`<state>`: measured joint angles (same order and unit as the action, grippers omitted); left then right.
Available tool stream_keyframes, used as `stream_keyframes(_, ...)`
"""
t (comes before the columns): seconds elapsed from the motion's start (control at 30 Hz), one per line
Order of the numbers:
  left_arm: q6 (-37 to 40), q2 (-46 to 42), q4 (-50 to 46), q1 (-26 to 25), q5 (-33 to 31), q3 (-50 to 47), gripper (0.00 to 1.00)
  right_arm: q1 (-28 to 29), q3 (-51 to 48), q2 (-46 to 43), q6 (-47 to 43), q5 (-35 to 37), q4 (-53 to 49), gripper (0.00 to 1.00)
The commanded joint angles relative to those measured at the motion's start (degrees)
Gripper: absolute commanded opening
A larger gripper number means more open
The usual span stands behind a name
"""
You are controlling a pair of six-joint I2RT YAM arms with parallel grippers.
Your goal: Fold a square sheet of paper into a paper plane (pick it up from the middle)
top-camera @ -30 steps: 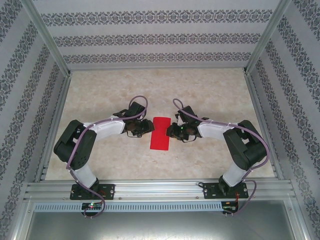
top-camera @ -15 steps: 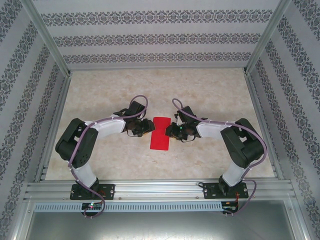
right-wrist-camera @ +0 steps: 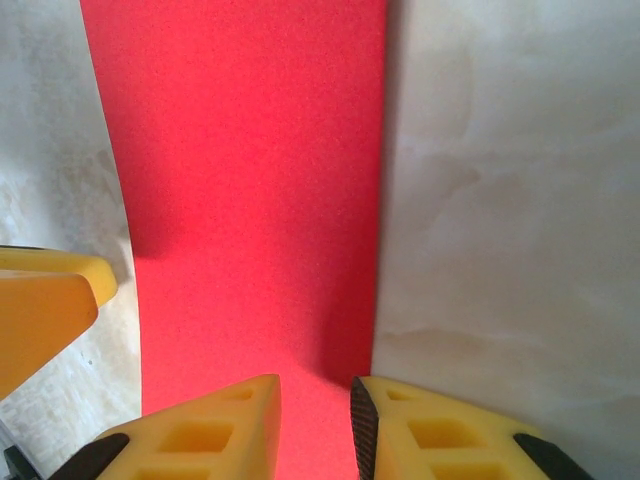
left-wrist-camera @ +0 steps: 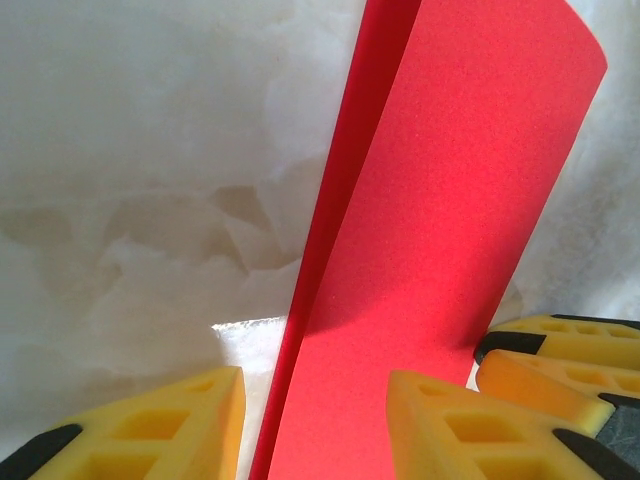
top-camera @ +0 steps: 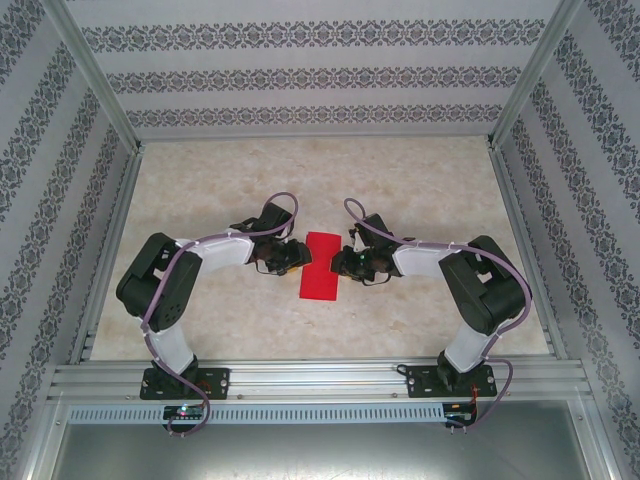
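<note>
Step in hand: you are working the first lengthwise fold. The sheet of paper (top-camera: pixel 320 266) is lying doubled into a narrow rectangle, and in my judgement the crease is not yet pressed flat.
Method: you are best pressing down evenly from both sides, with the two layers' edges aligned, and sweeping along the fold rather than across it.
Risk: the loose flap is liable to spring or skew if one side is pressing first.
Sheet position: it is sitting at the centre of the top view on the table (top-camera: pixel 430 190), long side running up and down the frame, directly between the two arms.
Upper layer: in the left wrist view the top flap is standing off the lower one, casting a shadow down its left side and curling at the upper right of the frame.
Left gripper (left-wrist-camera: pixel 315 385): its jaws are standing partly apart at the bottom of the frame. One finger (left-wrist-camera: pixel 170 425) is sitting just left of the red edge, the other over the red. It is clamping nothing that I can confirm.
Right gripper (right-wrist-camera: pixel 315 390): its jaws are standing narrowly apart at bottom centre, with red showing in the gap. I cannot tell whether it is touching the paper.
Sheet relative to grippers: it is running from the fingertips toward the top of each wrist frame. In the top view each gripper is sitting at its own long edge, touching or just beside it.
</note>
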<state>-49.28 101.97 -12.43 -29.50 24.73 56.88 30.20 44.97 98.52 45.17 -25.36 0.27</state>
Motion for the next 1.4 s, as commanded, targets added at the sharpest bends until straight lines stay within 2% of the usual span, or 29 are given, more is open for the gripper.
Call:
stream_keyframes(0.0,1.2,1.0,0.7,0.7,1.7,1.4,0.43,0.2,-1.8,2.4,0.5,0.5,-0.5,0.28)
stream_keyframes(0.67,-0.6,3.4,5.4,0.6,7.4,0.9,0.39,-0.9,-2.8,2.6,0.4,0.2,-0.1,0.27)
stream_keyframes(1.13,-1.1,2.4,6.3,0.7,7.5,0.4,0.38,-1.0,-2.9,2.9,0.4,0.1,0.2,0.28)
stream_keyframes(1.37,2.1,3.2,5.7,1.2,6.4,1.9,0.41,-1.2,-2.9,2.7,0.3,0.0,0.1,0.28)
